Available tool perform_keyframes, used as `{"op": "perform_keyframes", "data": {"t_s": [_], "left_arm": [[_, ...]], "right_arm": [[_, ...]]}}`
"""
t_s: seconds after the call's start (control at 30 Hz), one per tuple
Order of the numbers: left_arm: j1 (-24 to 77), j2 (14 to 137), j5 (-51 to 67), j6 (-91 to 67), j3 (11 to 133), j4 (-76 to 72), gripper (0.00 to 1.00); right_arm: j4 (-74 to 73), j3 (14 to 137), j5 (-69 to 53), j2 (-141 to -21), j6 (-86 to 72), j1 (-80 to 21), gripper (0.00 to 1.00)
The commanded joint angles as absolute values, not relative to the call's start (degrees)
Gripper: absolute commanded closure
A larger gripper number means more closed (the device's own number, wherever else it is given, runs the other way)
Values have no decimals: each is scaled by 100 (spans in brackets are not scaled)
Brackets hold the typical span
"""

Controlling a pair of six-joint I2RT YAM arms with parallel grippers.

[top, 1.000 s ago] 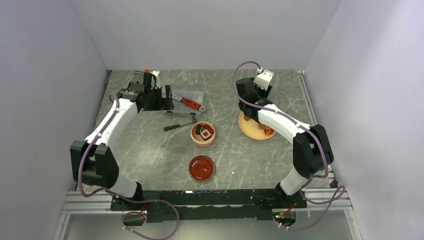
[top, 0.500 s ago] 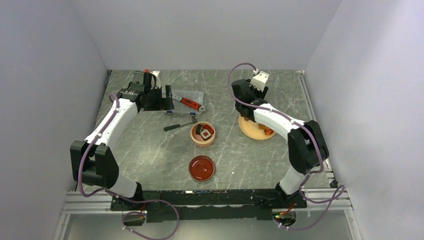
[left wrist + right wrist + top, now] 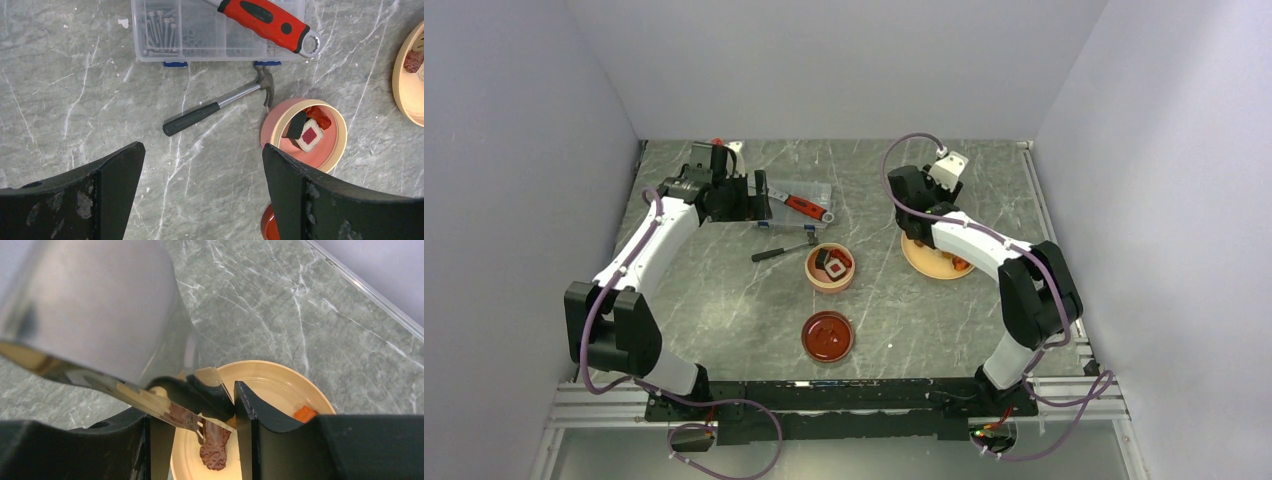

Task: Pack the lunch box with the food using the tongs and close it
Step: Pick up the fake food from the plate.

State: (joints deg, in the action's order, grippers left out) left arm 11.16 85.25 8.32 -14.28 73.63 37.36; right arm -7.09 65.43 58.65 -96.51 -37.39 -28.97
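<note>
Wide-open left claw (image 3: 201, 150) hangs over bare grey marble table (image 3: 724, 290), holding nothing, both black fingers (image 3: 115, 175) apart at the bottom of its wrist view. Just beyond it lies a clear case (image 3: 200, 35) with screws in one compartment and a red-handled wrench (image 3: 265, 15) across the top. A black-handled hammer (image 3: 220, 102) lies between the case and the lunch box (image 3: 340, 145), its head almost touching the tub's rim. The lunch box sits mid-table, open, pink inside; in it are a black-and-white roll (image 3: 310, 136) with a red centre, a dark piece against it and a red piece behind. The dark red lid (image 3: 827, 336) lies separate, nearer the arm bases. Right of the tub is the yellow plate (image 3: 280, 370), holding a brown piece (image 3: 215, 450) and an orange piece (image 3: 305, 413). In the top view the right forearm crosses the plate and hides part of it. The right claw (image 3: 232, 397) is clamped on the tongs (image 3: 100, 305), whose blurred metal blocks much of the wrist view; the tips hang just over the brown piece, and contact cannot be told. Against the earlier frame, the right elbow has swung left and the wrist has shifted slightly; the left arm, tub, lid, hammer and case are unchanged.
</note>
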Motion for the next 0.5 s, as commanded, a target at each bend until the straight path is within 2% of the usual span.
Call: {"op": "perform_keyframes", "data": {"t_s": [0.0,0.2,0.47], "left_arm": [[1090,8518,914,-1414,7496,3639,7],[1090,8509,914,-1423,7481,3630,7],[1090,8493,918,-1429,7476,3630,7]], "right_arm": [[-583,6249,5860,-9352,-3843,-2888,56],[-115,5837,5570,-8895,-3392,-2874,65],[-69,5561,5242,-8101,-2793,-2883,70]]}}
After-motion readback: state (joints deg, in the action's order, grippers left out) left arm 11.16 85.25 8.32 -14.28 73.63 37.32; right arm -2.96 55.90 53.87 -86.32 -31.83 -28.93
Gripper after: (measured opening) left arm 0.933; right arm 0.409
